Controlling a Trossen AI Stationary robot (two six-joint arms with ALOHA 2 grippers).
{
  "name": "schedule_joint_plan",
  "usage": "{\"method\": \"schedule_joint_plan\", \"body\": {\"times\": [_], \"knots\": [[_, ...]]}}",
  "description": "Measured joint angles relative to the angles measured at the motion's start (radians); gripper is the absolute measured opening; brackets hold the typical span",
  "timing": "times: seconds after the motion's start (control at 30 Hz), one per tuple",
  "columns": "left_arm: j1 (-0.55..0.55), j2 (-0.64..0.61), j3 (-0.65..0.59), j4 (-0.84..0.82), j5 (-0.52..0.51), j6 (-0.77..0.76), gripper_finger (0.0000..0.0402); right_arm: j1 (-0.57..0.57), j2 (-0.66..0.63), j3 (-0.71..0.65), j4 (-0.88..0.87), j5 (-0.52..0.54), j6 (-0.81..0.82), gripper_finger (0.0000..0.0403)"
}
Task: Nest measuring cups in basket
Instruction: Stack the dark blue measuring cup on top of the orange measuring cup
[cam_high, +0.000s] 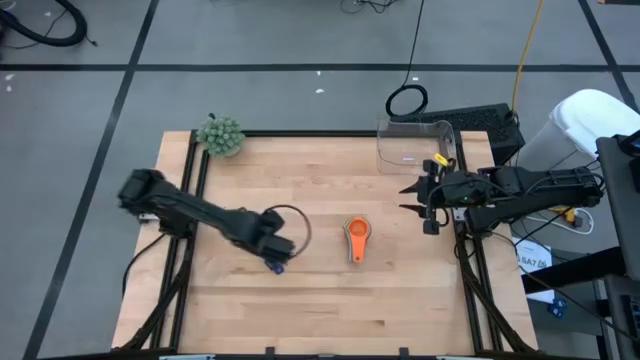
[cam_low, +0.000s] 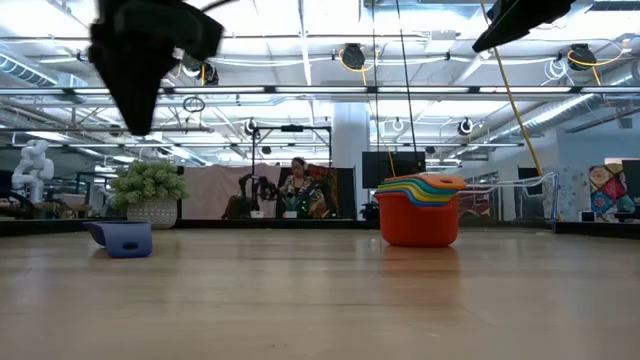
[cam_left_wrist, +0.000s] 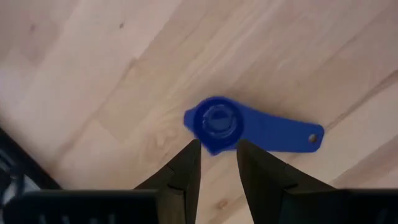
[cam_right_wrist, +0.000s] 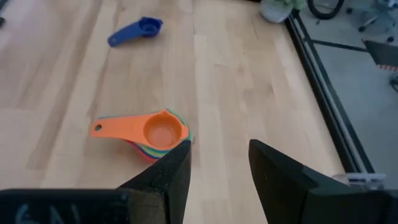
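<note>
A dark blue measuring cup (cam_left_wrist: 217, 121) lies alone on the wood, its flat handle (cam_left_wrist: 292, 134) pointing sideways; it also shows in the high view (cam_high: 277, 265) and the low view (cam_low: 125, 240). My left gripper (cam_left_wrist: 217, 149) hangs open above it, well clear of the table (cam_low: 140, 60), with a fingertip on either side of the bowl's edge. Several cups sit nested in a stack (cam_high: 357, 238), orange on top (cam_right_wrist: 158, 132) and red at the bottom (cam_low: 420, 225). The clear basket (cam_high: 415, 145) stands at the far right of the table. My right gripper (cam_high: 420, 205) waits open near the right edge.
A green potted plant sits at the far left corner. Black frame rails (cam_high: 195, 180) run along the table's sides. Bare wood (cam_high: 330, 300) lies between the stack and the near edge. A person (cam_low: 297, 190) is far off in the room.
</note>
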Motion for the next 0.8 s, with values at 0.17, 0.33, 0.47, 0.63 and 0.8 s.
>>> {"method": "schedule_joint_plan", "body": {"times": [0.17, 0.33, 0.47, 0.63, 0.8], "knots": [[-0.035, -0.172, -0.221, 0.128, -0.008, -0.086, 0.0108, 0.0, 0.0, 0.0, 0.011, -0.049, 0.03, 0.0153], [-0.033, -0.267, -0.381, 0.287, 0.031, -0.097, 0.0108, 0.0, 0.0, 0.0, 0.001, -0.067, 0.088, 0.0153], [-0.035, -0.256, -0.418, 0.402, 0.062, -0.135, 0.0108, 0.001, 0.0, 0.0, -0.021, -0.077, 0.128, 0.0153], [-0.015, -0.199, -0.421, 0.374, 0.067, -0.239, 0.0108, 0.0, 0.0, 0.0, -0.033, -0.083, 0.152, 0.0153], [0.008, -0.152, -0.421, 0.309, 0.068, -0.29, 0.0108, 0.001, 0.0, 0.0, -0.044, -0.131, 0.171, 0.0153]]}}
